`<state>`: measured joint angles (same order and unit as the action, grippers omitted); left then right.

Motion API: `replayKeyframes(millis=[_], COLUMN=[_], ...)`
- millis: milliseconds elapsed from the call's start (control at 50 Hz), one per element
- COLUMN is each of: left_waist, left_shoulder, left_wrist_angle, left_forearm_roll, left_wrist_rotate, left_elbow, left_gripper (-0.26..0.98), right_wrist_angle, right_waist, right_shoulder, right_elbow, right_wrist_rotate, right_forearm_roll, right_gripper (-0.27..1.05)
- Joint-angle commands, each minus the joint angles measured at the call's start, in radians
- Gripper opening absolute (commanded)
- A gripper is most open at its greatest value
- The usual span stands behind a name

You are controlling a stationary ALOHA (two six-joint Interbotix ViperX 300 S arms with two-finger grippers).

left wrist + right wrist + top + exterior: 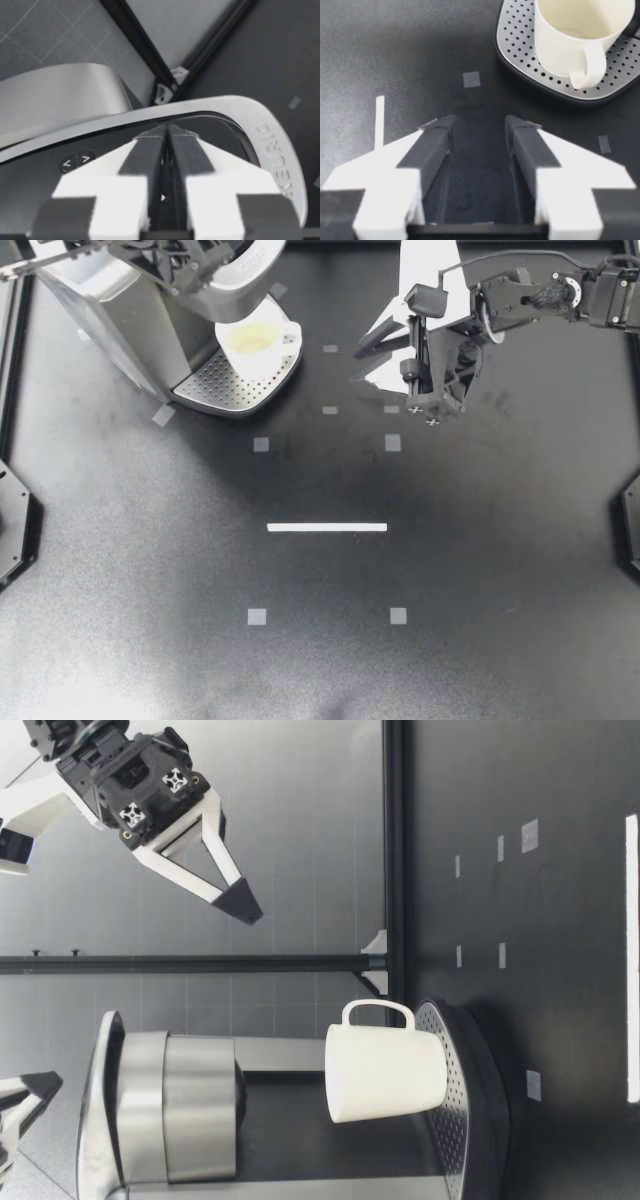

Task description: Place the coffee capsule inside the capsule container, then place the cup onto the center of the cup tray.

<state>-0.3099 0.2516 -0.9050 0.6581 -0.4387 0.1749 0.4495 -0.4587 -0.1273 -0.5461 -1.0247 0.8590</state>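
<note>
We count one coffee machine (120, 320), one cup tray (215, 390), one white cup (255, 340), one white tape strip (327, 527), at least eight small grey tape squares (261, 444), and two grippers: our left gripper (195, 270) and our right gripper (372, 360).

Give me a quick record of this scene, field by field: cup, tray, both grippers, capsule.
cup: upright and empty, standing on the tray
tray: perforated metal, at the foot of the machine
left gripper: fingers shut, holding nothing, over the machine's top
right gripper: fingers open, empty, above the table beside the tray
capsule: not visible in any view
</note>
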Motion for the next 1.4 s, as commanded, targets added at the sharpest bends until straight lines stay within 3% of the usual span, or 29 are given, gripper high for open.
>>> replayKeyframes(millis=[0,1380], left_waist=[0.0,-0.011], left_shoulder=[0.006,-0.071], left_wrist_angle=[0.006,-0.101], left_forearm_roll=[0.0,0.005], left_wrist_rotate=[0.0,0.003], left_elbow=[-0.017,0.008], left_gripper=[0.13,0.13], right_wrist_angle=[-0.006,-0.011], right_waist=[0.005,0.017], right_shoulder=[-0.011,0.002], right_elbow=[0.011,0.009], right_wrist_rotate=[-0.002,-0.005], right_forearm_roll=[0.003,0.002], right_gripper=[0.45,0.45])
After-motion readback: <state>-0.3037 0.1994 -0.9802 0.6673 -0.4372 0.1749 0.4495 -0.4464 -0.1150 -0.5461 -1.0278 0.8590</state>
